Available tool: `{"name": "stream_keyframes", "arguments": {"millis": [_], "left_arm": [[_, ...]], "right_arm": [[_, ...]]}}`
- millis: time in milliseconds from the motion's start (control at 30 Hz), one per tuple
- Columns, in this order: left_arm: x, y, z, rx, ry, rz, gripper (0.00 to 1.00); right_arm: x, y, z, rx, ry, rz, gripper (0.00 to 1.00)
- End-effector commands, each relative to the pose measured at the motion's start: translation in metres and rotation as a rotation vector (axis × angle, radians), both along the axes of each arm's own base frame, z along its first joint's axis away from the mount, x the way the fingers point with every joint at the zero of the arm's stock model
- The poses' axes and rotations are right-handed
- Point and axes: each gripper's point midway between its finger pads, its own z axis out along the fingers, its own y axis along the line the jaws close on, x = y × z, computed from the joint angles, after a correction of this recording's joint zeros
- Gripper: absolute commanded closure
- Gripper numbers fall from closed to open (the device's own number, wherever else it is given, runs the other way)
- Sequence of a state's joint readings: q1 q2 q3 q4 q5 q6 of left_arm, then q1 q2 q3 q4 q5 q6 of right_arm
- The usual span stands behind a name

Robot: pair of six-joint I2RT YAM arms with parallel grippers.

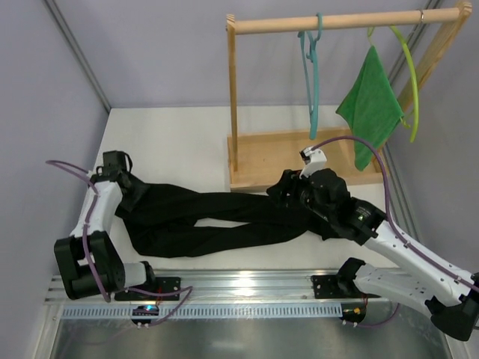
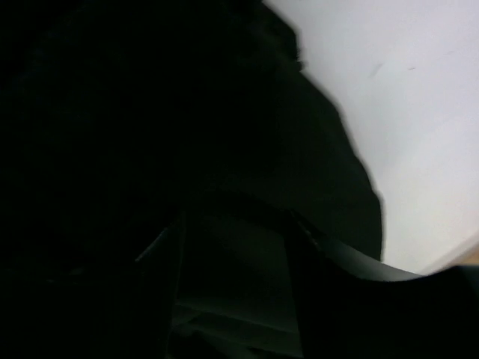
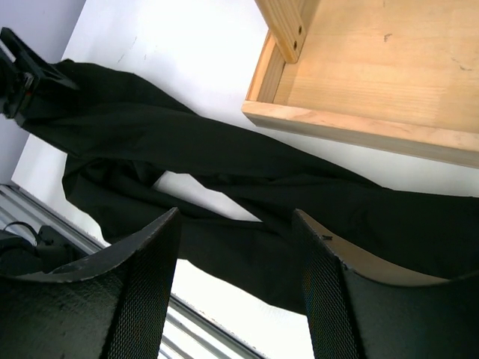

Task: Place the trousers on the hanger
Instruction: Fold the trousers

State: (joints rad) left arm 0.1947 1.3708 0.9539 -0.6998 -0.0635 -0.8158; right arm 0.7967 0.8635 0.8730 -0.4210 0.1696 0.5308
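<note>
On the white table (image 1: 176,142), the overhead view alone shows the teal hanger (image 1: 312,75) hooked on the wooden rail (image 1: 337,21) of the rack, well apart from the trousers (image 1: 217,218), which lie flat and black, stretched from the left gripper (image 1: 122,173) to the right gripper (image 1: 287,188). Only the right wrist view shows that gripper's fingers spread and holding nothing, above two crossed legs. The left wrist view is nearly all dark cloth, but that gripper is parted, not clamped.
</note>
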Motion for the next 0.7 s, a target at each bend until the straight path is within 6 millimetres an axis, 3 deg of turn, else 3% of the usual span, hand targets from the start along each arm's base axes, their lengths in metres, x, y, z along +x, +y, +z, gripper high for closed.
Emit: {"name": "stream_keyframes", "arguments": {"millis": [0,67,133,167,200,233,267,300,333,367,400,433,467,533,567,633,667], "left_arm": [[-0.033,0.031,0.012,0.181,-0.032,0.137,0.43],[-0.049,0.034,0.0,0.204,0.024,0.165,0.41],[-0.056,0.035,-0.007,0.209,0.072,0.178,0.37],[-0.057,0.035,-0.011,0.204,0.091,0.182,0.37],[-0.057,0.035,-0.013,0.199,0.095,0.183,0.36],[-0.055,0.035,-0.013,0.198,0.095,0.184,0.35],[-0.052,0.034,-0.012,0.194,0.092,0.187,0.34],[-0.045,0.033,-0.01,0.179,0.08,0.183,0.32],[-0.04,0.033,-0.007,0.174,0.07,0.179,0.31],[-0.037,0.034,-0.004,0.177,0.069,0.182,0.3],[-0.031,0.037,0.007,0.183,0.063,0.189,0.29],[-0.032,0.042,0.013,0.212,0.069,0.198,0.29],[-0.031,0.045,0.019,0.225,0.067,0.208,0.28],[-0.029,0.051,0.037,0.25,0.031,0.227,0.23],[-0.028,0.051,0.043,0.251,0.01,0.23,0.18],[-0.024,0.052,0.056,0.252,-0.04,0.242,0.17],[-0.023,0.053,0.059,0.249,-0.053,0.249,0.17]], "right_arm": [[0.001,0.018,-0.01,0.011,-0.003,0.071,0.36],[0.003,0.029,-0.014,0.008,0.003,0.09,0.36],[0.007,0.052,-0.026,-0.033,0.018,0.142,0.36],[0.011,0.064,-0.013,-0.026,-0.007,0.157,0.36],[0.016,0.08,-0.031,-0.099,0.01,0.183,0.36],[0.013,0.095,-0.03,-0.115,0.001,0.221,0.36],[0.019,0.112,-0.014,-0.111,-0.03,0.241,0.36],[0.026,0.126,-0.03,-0.166,-0.012,0.268,0.36],[0.029,0.138,-0.033,-0.186,-0.015,0.29,0.36],[0.039,0.152,-0.015,-0.167,-0.054,0.298,0.36],[0.047,0.161,-0.013,-0.171,-0.072,0.299,0.36],[0.058,0.172,-0.036,-0.23,-0.059,0.306,0.36],[0.067,0.184,-0.025,-0.219,-0.088,0.308,0.36],[0.078,0.199,-0.041,-0.254,-0.081,0.318,0.37],[0.086,0.212,-0.061,-0.275,-0.058,0.329,0.38],[0.088,0.222,-0.079,-0.276,-0.037,0.342,0.39],[0.085,0.226,-0.104,-0.291,0.004,0.349,0.39]]}}
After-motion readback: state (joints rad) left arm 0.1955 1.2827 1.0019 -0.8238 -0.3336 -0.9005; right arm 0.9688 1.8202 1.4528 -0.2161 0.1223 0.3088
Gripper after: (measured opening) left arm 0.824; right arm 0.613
